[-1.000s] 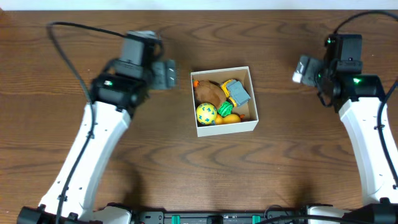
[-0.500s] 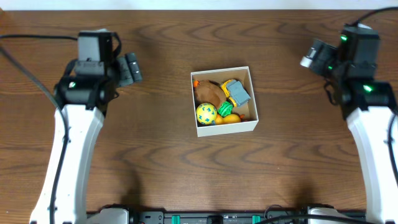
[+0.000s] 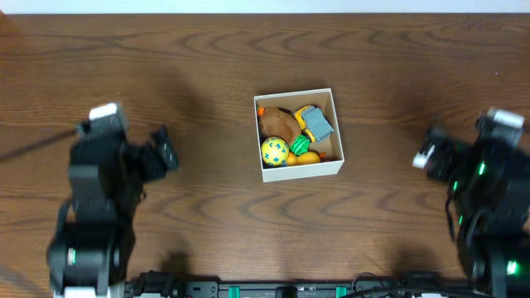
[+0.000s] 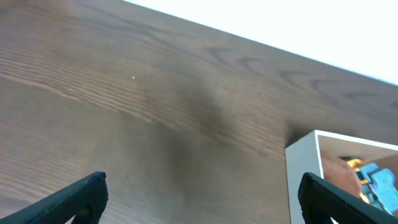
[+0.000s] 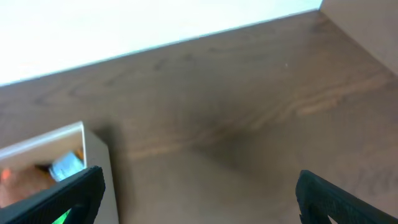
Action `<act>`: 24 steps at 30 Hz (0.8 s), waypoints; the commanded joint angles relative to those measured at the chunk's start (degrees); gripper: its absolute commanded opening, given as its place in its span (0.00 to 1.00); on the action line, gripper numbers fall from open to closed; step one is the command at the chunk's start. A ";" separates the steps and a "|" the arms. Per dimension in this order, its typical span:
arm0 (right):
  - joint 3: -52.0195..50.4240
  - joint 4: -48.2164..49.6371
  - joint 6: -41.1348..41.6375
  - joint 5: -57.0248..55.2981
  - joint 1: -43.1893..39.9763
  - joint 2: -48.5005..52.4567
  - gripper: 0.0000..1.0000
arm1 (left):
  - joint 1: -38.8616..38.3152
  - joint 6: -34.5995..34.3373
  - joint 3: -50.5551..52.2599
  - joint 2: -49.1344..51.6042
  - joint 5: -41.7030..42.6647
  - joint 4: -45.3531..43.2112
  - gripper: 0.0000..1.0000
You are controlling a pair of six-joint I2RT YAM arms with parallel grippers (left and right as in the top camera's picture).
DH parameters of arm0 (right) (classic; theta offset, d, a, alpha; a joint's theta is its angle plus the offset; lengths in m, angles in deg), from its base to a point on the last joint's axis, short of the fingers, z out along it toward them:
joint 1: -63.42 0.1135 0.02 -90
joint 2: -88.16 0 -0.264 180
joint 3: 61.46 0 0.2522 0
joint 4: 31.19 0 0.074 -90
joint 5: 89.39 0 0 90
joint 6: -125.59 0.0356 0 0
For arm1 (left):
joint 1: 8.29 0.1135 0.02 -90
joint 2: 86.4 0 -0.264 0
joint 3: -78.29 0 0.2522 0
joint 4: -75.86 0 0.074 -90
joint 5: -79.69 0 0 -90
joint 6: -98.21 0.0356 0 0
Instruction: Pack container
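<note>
The container point(image 3: 302, 170), mid-table and full of small toys point(image 3: 275, 151), is probably light, stiff cardboard best pinched on a white side wall, while the left gripper point(image 4: 202, 199) and right gripper point(image 5: 199, 193) hang well apart from it, spread wide and empty.

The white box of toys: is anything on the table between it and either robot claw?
Nothing visible. Only bare table lies between the container and the left gripper, and likewise the right gripper. Both are open and empty.
</note>
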 commanded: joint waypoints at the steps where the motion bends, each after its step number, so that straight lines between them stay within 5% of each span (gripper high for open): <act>1: -4.87 -1.86 -1.03 -2.40 1.86 -7.10 0.99 | 0.17 0.11 3.98 -8.70 0.37 0.09 0.98; 7: -8.37 -5.62 -0.02 -2.49 2.34 -12.87 0.99 | 0.17 0.11 6.95 -17.00 0.37 3.19 0.98; 24: -8.52 -6.43 0.00 -1.95 2.34 -12.24 0.99 | 0.17 0.13 6.93 -16.96 0.39 4.02 0.98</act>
